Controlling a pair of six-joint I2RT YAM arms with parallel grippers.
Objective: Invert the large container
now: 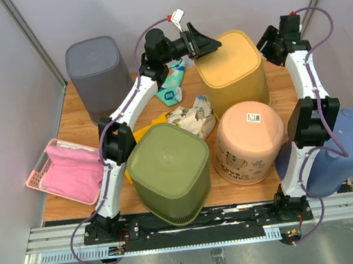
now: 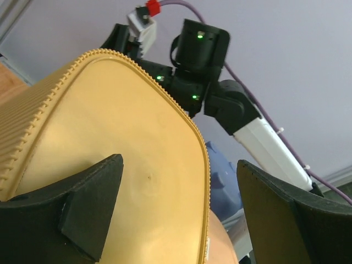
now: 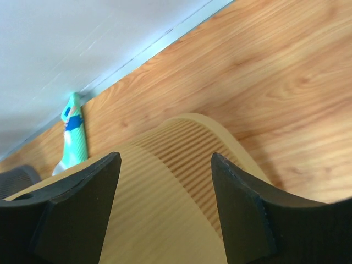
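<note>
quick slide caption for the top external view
Left hand and right hand, both open, flank the yellow container at the far side of the table.

You had white links and black joints on your left arm (image 1: pixel 130 103) and right arm (image 1: pixel 303 73), purple cables (image 2: pixel 250 91) looping alongside, green lights (image 2: pixel 199 36) glowing, black wedge-shaped fingers (image 2: pixel 91 203).

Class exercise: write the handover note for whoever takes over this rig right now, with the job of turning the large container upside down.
Left gripper: open, holding nothing, over the top left edge of the yellow container.
Right gripper: open, at the container's right side, ribbed wall between its fingers; contact unclear.
Container: at the back of the table, closed flat face up, no opening visible.
Done: it appears to sit base up already.
Left: confirm that, then probably just draw both arms clear.
</note>
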